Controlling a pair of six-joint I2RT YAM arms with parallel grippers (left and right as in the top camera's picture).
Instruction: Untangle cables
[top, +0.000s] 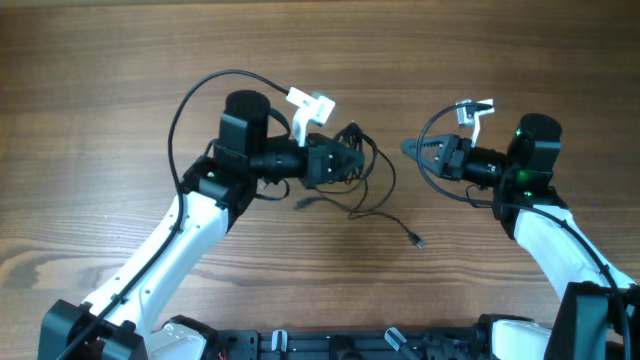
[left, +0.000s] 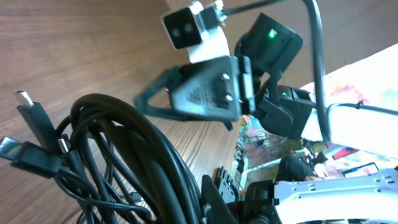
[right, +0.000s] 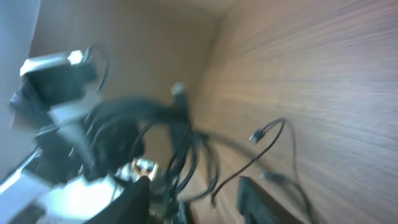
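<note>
The brown wood-grain table fills the overhead view. Two white-and-black robot arms reach across it from the near edge. The left arm angles in toward the middle, and the right arm bends back so that its wrist points at the left one.

The left gripper sits near the table's centre, well above the surface. Its jaws are pressed together on the thin black cables, which the left wrist view shows as a thick looped bundle bunched in its grip.

The right gripper is close by, facing that bundle but apart from it. Its dark fingers stand spread with nothing between them. The right wrist view is blurred, so finer detail there cannot be told.

A small white camera block sits above the left wrist, and another above the right.

From the bundle one loose strand curves out over the table and ends in a small silver-tipped plug, lying on the wood between the two arms. A second short end rests on the table below the left gripper. In the left wrist view, a silver-tipped connector and a flat black plug stick out of the coil's side.
</note>
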